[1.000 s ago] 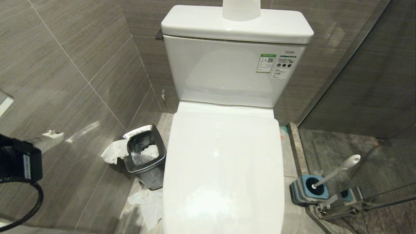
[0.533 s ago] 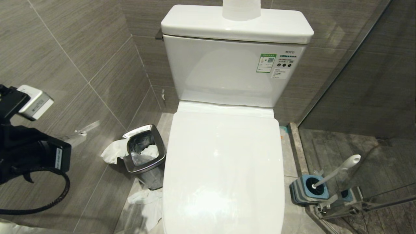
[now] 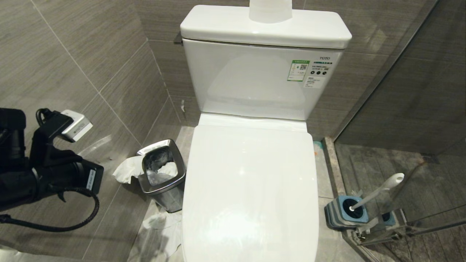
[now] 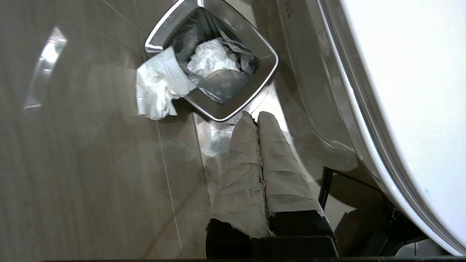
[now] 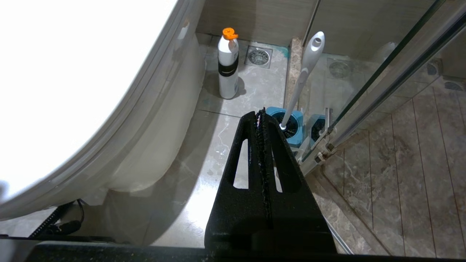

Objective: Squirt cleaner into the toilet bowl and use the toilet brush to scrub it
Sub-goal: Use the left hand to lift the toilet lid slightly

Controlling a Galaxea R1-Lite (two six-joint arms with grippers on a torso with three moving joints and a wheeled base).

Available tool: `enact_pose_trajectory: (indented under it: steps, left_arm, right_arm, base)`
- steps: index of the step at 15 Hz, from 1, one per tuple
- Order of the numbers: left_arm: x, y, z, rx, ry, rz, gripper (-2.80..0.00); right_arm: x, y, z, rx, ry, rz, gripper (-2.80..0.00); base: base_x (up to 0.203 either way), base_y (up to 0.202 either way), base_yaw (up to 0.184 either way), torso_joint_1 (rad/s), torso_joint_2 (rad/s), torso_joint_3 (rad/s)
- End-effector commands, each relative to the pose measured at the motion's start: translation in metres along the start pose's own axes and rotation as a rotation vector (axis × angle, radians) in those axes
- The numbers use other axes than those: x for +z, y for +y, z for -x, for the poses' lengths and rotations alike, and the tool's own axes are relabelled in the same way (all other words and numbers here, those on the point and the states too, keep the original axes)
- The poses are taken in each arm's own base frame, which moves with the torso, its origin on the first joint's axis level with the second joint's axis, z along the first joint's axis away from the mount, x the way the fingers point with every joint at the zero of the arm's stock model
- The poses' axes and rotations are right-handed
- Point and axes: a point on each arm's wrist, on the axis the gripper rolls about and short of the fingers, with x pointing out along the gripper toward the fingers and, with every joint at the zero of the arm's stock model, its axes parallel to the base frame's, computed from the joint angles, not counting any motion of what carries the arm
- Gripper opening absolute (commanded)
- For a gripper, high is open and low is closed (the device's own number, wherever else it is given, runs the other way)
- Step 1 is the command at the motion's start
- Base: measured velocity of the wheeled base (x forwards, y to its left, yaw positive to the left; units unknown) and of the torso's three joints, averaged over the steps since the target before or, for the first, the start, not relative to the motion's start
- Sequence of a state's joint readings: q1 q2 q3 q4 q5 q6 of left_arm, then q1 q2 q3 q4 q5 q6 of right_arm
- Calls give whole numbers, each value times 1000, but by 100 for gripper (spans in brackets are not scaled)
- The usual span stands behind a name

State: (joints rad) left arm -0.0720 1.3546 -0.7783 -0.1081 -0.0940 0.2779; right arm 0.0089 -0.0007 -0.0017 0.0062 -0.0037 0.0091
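Note:
The white toilet bowl fills the middle of the head view; its lid is down and hides the basin. The toilet brush leans in a blue holder on the floor to the toilet's right. Cleaner stands in a white bottle by a floor drain. My left gripper, its fingers wrapped in white tape, is shut and empty. It hangs above the floor to the left of the bin. My right gripper is shut and empty, low beside the toilet, pointing at the brush.
A steel bin with crumpled tissue stands left of the toilet, with more tissue on the floor around it. A white bottle with an orange cap stands by the toilet's base. A glass shower screen runs just right of the brush holder.
My left arm has come down and swung right into the head view, toward the bin. The right arm, toilet and brush have not moved.

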Motion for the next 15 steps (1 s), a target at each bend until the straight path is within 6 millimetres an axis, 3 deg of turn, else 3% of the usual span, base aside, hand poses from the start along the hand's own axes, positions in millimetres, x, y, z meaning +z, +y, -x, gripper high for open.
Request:
enact_pose_trajectory:
  steps: [1, 10, 15]
  left_arm:
    - [2, 2, -19, -23, 30, 2, -280]
    - [3, 7, -79, -130, 97, 114, -280]
    - [-5, 6, -100, -165, 113, 188, -280]
  right_arm:
    - [0, 0, 0, 1, 1, 0, -280]
    - [0, 0, 0, 1, 1, 0, -280]
    - [0, 0, 0, 2, 1, 0, -280]
  base:
    - [0, 0, 0, 0, 0, 0]
    - [0, 0, 0, 0, 0, 0]
    - [0, 0, 0, 0, 0, 0]
